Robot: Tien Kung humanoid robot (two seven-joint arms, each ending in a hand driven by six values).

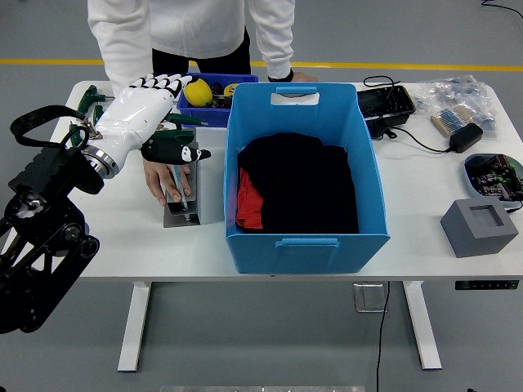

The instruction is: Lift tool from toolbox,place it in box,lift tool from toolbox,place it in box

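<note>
A grey tool stand (pixel 183 214) sits left of the big blue box (pixel 294 249), and a person's hand (pixel 159 181) presses down on it. A thin metal shaft (pixel 182 186) rises from the stand; its green handle is hidden under my left hand (pixel 159 114). That white hand hovers over the handle with fingers stretched toward the far side and its dark thumb (pixel 175 152) low beside the handle. I see no closed grasp. Another green-handled wrench (pixel 188 121) pokes out from behind the hand. The box holds black and red cloth (pixel 298 184).
More green T-handle wrenches (pixel 88 100) lie at the far left. A small blue bin (pixel 214 117) with a yellow object (pixel 197 91) stands behind the stand. The person's other hand (pixel 301 77) rests behind the box. Cables, a charger (pixel 464 136) and a grey block (pixel 479 226) sit to the right.
</note>
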